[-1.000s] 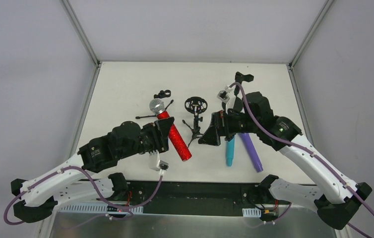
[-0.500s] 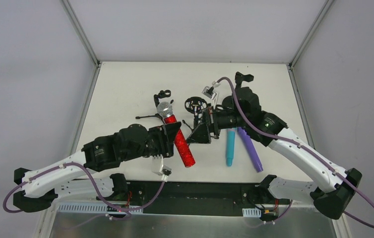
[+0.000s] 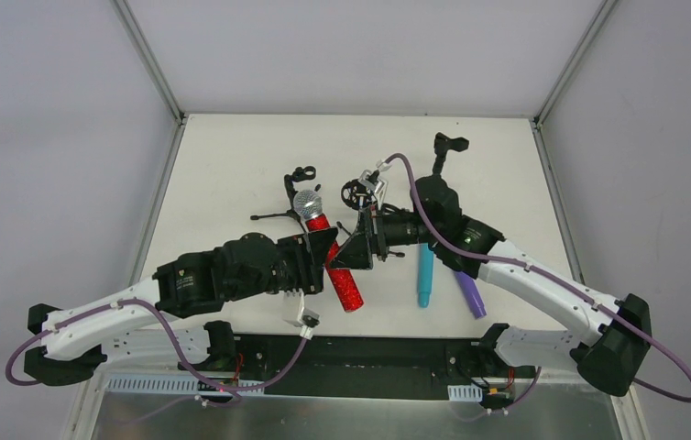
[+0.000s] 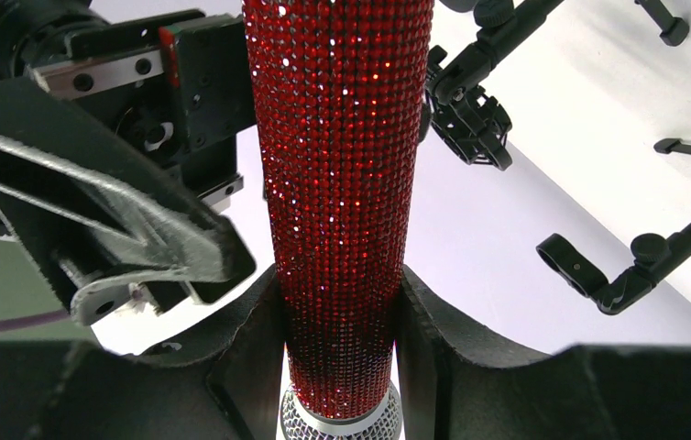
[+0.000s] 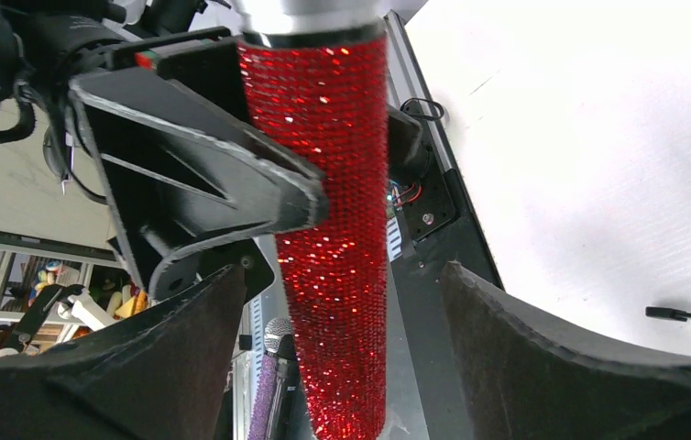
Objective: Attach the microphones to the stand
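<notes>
The red microphone (image 3: pixel 339 270) with its silver mesh head (image 3: pixel 306 203) is held off the table by my left gripper (image 3: pixel 321 246), which is shut on its body just below the head (image 4: pixel 340 302). My right gripper (image 3: pixel 353 255) is open. Its fingers (image 5: pixel 204 321) stand either side of the red body (image 5: pixel 337 229) with a gap on both sides. The cyan microphone (image 3: pixel 425 275) and the purple microphone (image 3: pixel 471 295) lie side by side on the table under the right arm. The black stand (image 3: pixel 360 197) lies behind the grippers.
Loose black stand arms with clips lie at the back: one clip (image 3: pixel 301 174) left of the ring mount, one (image 3: pixel 447 145) at the back right. Clips also show in the left wrist view (image 4: pixel 470 119). The table's near edge and arm bases are close below.
My right gripper has swung left from just left of the cyan microphone to the red one, and its open jaws now straddle it. My left gripper has carried the red microphone slightly right.
</notes>
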`<state>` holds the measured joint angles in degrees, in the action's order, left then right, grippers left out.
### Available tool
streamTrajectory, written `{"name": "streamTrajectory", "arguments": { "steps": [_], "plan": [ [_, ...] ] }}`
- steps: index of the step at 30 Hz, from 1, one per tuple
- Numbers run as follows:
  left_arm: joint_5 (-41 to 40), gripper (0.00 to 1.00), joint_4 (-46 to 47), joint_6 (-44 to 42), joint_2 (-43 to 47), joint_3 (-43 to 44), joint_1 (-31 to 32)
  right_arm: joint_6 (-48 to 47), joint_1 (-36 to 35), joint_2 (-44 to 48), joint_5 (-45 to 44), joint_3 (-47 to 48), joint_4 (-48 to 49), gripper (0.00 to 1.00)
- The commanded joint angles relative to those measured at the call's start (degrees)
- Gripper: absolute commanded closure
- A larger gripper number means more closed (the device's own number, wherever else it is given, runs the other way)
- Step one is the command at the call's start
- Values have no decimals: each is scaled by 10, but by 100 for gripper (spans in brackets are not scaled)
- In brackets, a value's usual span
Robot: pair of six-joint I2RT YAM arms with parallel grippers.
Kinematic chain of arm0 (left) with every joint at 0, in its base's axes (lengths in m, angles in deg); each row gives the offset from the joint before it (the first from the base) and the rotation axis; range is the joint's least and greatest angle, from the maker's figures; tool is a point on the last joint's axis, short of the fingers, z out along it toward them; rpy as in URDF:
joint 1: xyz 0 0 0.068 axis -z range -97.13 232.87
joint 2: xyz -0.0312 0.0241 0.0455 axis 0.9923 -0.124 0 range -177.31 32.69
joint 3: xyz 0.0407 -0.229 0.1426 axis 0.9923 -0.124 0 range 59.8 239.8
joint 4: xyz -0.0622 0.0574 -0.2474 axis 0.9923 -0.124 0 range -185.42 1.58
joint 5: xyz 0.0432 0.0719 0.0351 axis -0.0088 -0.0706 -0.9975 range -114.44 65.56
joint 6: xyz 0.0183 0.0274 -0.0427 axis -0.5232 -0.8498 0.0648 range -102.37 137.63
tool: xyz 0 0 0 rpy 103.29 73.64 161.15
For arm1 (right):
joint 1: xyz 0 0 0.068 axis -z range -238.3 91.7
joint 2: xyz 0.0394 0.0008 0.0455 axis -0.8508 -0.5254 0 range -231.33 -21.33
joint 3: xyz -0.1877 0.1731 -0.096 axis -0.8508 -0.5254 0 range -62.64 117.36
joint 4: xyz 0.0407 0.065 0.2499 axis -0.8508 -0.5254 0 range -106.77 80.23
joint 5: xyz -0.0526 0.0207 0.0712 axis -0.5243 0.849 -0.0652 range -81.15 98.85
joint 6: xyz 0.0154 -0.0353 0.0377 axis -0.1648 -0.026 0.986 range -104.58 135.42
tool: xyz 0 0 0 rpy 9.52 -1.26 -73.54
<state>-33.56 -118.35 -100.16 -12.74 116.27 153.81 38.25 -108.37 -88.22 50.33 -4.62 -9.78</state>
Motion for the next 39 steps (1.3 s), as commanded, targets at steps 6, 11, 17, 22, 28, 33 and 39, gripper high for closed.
{"name": "streamTrajectory", "arguments": {
  "steps": [6,11,17,22,28,33,39],
  "plan": [
    [-15,100,9,7,1,29,10,42,-15,-4,-13,-23,122,24],
    [-14,100,9,13,2,26,10,62,-25,-18,-9,-24,149,29],
    [-15,100,9,17,2,25,10,63,-34,-29,-11,-25,149,34],
    [-16,100,9,18,4,24,10,66,-38,-35,-13,-27,155,48],
    [-15,100,9,24,8,21,10,64,-39,-37,-14,-28,155,79],
    [-16,100,9,28,10,15,10,63,-39,-36,-15,-30,155,100],
    [-27,10,10,37,9,5,10,59,-40,-34,-23,-33,150,100]
  ]
}}
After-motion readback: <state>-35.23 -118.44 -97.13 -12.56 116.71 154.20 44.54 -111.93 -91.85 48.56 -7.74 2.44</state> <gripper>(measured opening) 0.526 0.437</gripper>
